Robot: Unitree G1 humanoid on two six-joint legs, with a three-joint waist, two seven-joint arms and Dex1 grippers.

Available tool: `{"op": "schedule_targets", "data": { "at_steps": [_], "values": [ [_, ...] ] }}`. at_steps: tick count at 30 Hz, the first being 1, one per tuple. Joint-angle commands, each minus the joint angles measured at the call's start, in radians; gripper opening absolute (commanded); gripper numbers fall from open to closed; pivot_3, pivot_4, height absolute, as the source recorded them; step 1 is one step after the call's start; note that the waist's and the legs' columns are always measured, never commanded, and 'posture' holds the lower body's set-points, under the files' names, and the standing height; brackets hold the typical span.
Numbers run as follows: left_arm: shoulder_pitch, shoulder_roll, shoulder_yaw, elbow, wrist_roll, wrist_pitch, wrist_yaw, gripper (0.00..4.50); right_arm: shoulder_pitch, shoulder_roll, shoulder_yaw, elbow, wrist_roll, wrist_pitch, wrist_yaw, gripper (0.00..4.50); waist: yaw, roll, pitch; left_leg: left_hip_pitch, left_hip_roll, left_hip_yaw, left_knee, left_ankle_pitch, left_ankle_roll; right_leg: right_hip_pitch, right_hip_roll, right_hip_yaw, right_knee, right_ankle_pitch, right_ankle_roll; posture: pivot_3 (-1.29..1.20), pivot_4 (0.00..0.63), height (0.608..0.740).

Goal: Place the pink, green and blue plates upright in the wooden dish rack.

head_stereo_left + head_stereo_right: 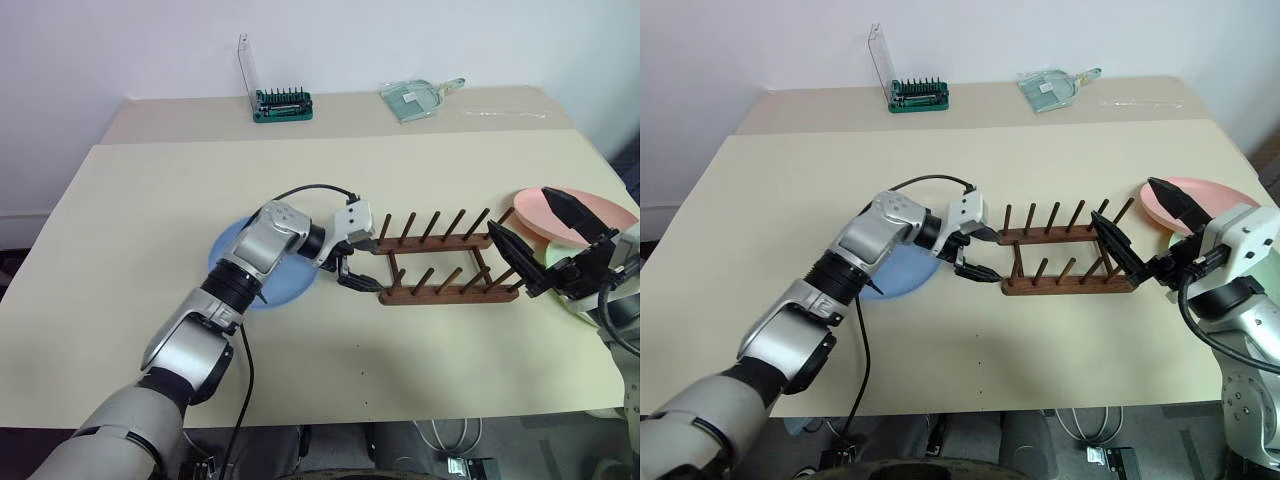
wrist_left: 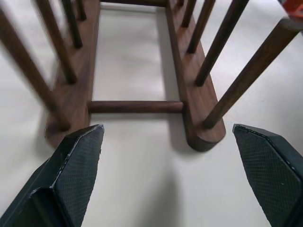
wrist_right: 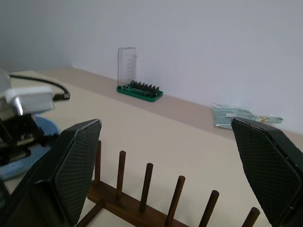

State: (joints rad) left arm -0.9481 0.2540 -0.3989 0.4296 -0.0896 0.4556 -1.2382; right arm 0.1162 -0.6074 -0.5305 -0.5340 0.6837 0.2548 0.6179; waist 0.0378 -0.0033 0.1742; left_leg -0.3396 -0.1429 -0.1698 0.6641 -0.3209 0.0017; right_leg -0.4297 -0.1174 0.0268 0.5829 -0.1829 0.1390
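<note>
The wooden dish rack [image 1: 440, 262] stands mid-table, its pegs bare. My left gripper [image 1: 355, 265] hangs open at the rack's left end, nothing between its fingers; in the left wrist view the end crossbar [image 2: 137, 106] lies just ahead of the fingertips [image 2: 83, 156]. The blue plate [image 1: 235, 250] lies flat left of the rack, partly under my left arm. The pink plate [image 1: 590, 210] lies flat right of the rack. A pale green plate rim [image 1: 553, 257] peeks from under it. My right gripper [image 1: 530, 228] is open above the rack's right end, in front of the pink plate.
A green bit holder [image 1: 282, 103] with a clear lid stands at the back of the table. A clear plastic item [image 1: 415, 98] and a thin clear stick [image 1: 505, 113] lie back right. The table's right edge runs close to the pink plate.
</note>
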Motion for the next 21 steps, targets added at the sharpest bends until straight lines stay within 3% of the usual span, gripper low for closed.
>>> {"op": "schedule_targets", "data": {
  "at_steps": [1, 5, 9, 11, 18, 21],
  "values": [
    [-0.023, 0.050, 0.042, -0.088, -0.041, 0.033, -0.050, 4.48, -0.018, -0.007, -0.001, -0.007, 0.043, 0.009, 0.016, 4.50, -0.002, 0.000, 0.000, 0.000, 0.000, 0.000, 0.000, 0.000, 0.000, 0.000, 0.000, 0.000, 0.000, 0.000, 0.000, 0.00, 0.150, 0.740],
    [-0.045, 0.100, 0.088, -0.104, -0.075, 0.080, -0.069, 3.21, -0.025, -0.010, -0.006, -0.016, 0.112, 0.038, 0.038, 3.22, 0.000, 0.000, 0.000, 0.000, 0.000, 0.000, 0.000, 0.001, -0.002, 0.000, 0.000, 0.000, 0.000, 0.000, 0.000, 0.00, 0.150, 0.740],
    [-0.044, 0.148, 0.152, -0.168, -0.205, 0.116, -0.195, 1.22, 0.011, -0.023, -0.020, -0.029, 0.172, 0.063, 0.090, 1.30, -0.001, 0.000, 0.000, 0.000, 0.000, 0.000, 0.000, 0.001, -0.001, -0.001, 0.000, 0.000, 0.000, 0.000, 0.000, 0.00, 0.150, 0.740],
    [-0.049, 0.154, 0.166, -0.217, -0.294, 0.225, -0.251, 0.11, 0.037, -0.036, -0.029, -0.032, 0.191, 0.071, 0.131, 0.20, 0.001, 0.000, 0.000, 0.000, 0.000, 0.000, 0.000, 0.001, -0.001, -0.001, 0.000, 0.000, 0.000, 0.000, 0.000, 0.00, 0.150, 0.740],
    [0.008, 0.082, 0.065, -0.380, -0.372, 0.331, -0.245, 0.05, 0.131, -0.095, -0.069, -0.020, 0.195, 0.077, 0.255, 0.09, 0.000, 0.000, 0.000, 0.000, 0.000, 0.000, 0.000, 0.000, -0.001, 0.000, 0.000, 0.000, 0.000, 0.000, 0.000, 0.00, 0.150, 0.740],
    [0.044, 0.113, -0.046, -0.419, -0.299, 0.268, -0.260, 0.05, 0.195, -0.133, -0.070, -0.010, 0.126, 0.061, 0.309, 0.09, -0.005, 0.000, 0.000, 0.000, 0.000, 0.000, 0.000, 0.000, -0.001, 0.000, 0.000, 0.000, 0.000, 0.000, 0.000, 0.00, 0.150, 0.740]
  ]
}}
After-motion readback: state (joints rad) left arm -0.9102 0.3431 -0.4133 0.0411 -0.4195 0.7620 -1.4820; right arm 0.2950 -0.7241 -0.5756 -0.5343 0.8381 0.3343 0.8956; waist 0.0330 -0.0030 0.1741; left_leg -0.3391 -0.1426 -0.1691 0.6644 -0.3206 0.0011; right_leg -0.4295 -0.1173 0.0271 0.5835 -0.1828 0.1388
